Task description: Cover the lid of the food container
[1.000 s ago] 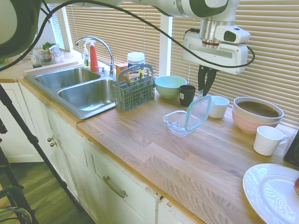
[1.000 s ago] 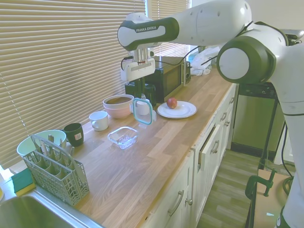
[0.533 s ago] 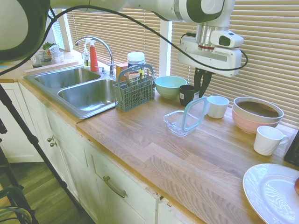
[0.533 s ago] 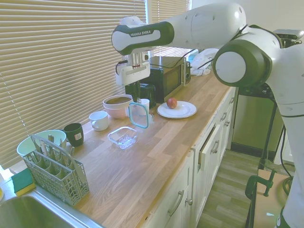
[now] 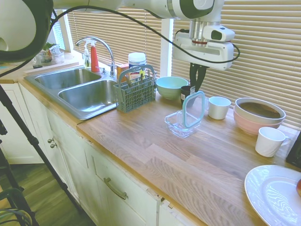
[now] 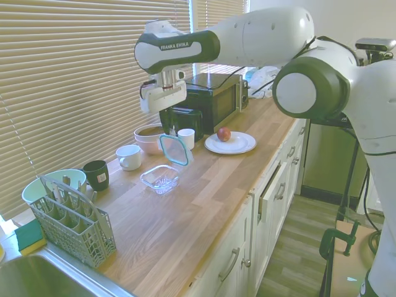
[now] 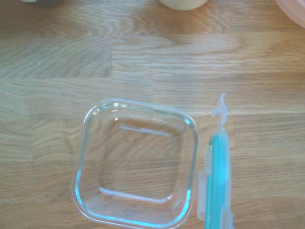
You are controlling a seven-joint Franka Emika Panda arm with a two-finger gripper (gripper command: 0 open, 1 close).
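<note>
Both exterior views show the worktop (image 5: pixel 155 146) with the food container (image 5: pixel 181 124) sitting open on it, while the pincer (image 5: pixel 195 89) is clamped on the top edge of the lid (image 5: pixel 194 109), carried on edge just above and beside the tub. Judging by this, the carry is nearly done; next the lid needs tipping flat, centring over the rim and lowering.

White arm (image 6: pixel 260 34), dark joint bands, "FRANKA EMIKA" lettering.

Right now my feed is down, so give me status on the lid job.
Gripper shut on lid, held on edge above counter. Food container open, empty, just beside lid. Nothing blocking.
</note>
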